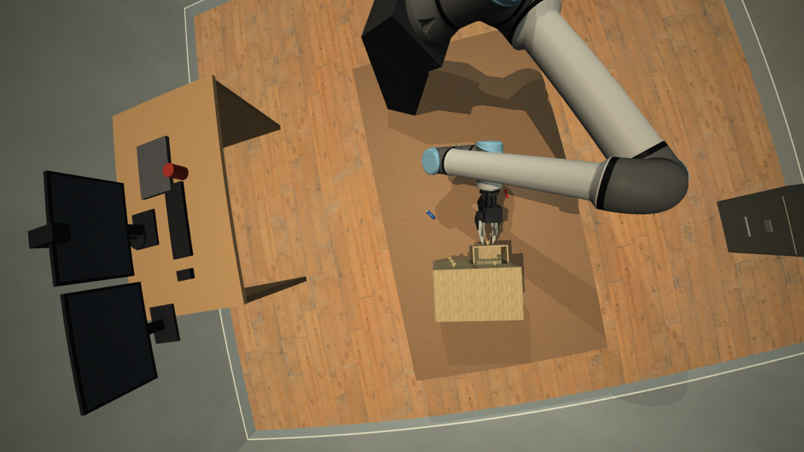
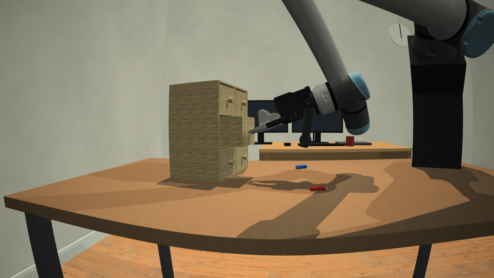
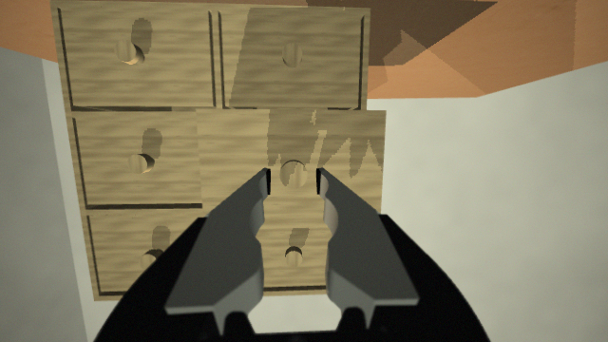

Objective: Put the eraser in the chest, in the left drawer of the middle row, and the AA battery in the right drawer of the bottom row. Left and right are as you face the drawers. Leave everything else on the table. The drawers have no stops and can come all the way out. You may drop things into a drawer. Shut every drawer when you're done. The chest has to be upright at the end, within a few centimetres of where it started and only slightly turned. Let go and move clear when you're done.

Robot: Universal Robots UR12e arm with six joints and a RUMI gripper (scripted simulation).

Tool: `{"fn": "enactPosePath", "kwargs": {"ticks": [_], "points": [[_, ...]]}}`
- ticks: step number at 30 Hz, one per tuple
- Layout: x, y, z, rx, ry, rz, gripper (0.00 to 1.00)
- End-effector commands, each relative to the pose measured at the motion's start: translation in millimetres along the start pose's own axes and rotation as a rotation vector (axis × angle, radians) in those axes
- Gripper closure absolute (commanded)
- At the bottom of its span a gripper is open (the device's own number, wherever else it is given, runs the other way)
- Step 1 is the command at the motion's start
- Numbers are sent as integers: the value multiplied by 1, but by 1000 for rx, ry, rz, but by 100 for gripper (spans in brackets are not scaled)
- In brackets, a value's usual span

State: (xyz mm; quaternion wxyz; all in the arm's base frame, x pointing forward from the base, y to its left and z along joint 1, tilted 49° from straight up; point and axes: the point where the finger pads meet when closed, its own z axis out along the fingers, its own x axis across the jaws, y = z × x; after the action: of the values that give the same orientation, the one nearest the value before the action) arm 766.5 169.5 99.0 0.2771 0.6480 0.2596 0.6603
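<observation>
The left drawer of the middle row (image 1: 490,253) stands partly pulled out of the wooden chest (image 2: 193,131); the other five fronts sit flush. Its contents cannot be made out, and the eraser is not identifiable in any view.

The end effector (image 3: 293,181) is level with this drawer's front. Its two fingers are narrowly parted, one on each side of the round knob (image 3: 293,173), with a slim gap visible on both sides. It grips nothing.

A blue battery-shaped cylinder (image 2: 301,166) lies on the worktop (image 2: 138,200), well apart from the chest front. A red cylinder (image 2: 318,188) lies nearer the exterior camera, in the arm's shadow. Which of the two is the AA battery cannot be determined.

The chest stands upright.
</observation>
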Motion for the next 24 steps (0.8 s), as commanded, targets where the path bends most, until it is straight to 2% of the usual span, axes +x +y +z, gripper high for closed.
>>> {"fn": "enactPosePath", "kwargs": {"ticks": [1,11,12,24], "points": [[0,0,0,-1,0,0,80],[0,0,0,-1,0,0,80],[0,0,0,-1,0,0,93],[0,0,0,-1,0,0,93]]}}
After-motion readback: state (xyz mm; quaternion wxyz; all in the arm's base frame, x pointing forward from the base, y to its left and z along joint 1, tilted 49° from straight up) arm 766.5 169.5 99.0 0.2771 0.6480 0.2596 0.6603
